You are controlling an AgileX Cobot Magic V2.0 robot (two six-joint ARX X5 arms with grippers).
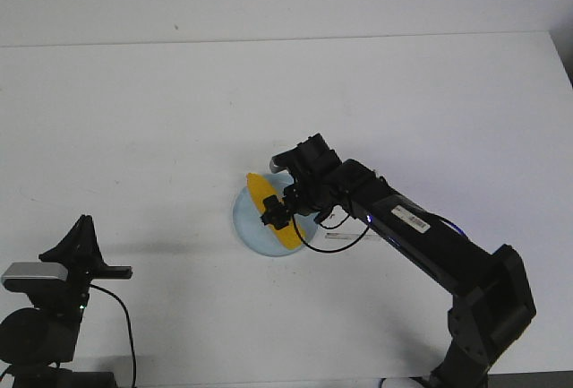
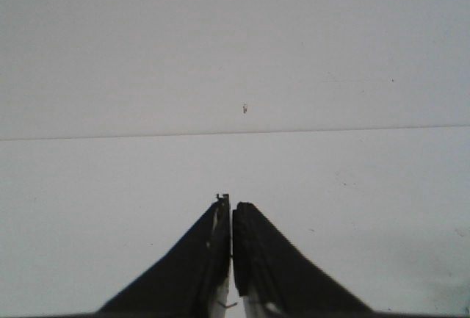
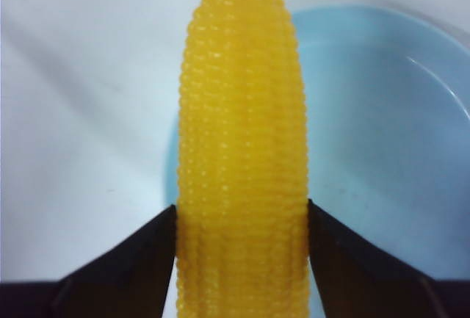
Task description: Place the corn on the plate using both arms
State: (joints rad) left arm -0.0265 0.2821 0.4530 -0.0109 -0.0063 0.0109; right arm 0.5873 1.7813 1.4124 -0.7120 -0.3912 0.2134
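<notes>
The yellow corn [image 1: 271,206] lies across the pale blue plate [image 1: 249,219] near the middle of the table, its pointed tip over the plate's far rim. My right gripper [image 1: 279,211] is shut on the corn at its middle; in the right wrist view the corn [image 3: 242,149] fills the gap between both black fingers [image 3: 139,255], with the plate [image 3: 382,149] under and beside it. My left gripper [image 1: 83,225] is parked at the near left, far from the plate. Its fingers [image 2: 213,252] are pressed together on nothing over bare table.
The white table [image 1: 134,137] spreads all round the plate, and its far edge meets a pale wall. The right arm's black body [image 1: 430,245] stretches from the near right toward the plate. The left arm's base [image 1: 36,334] sits at the near left corner.
</notes>
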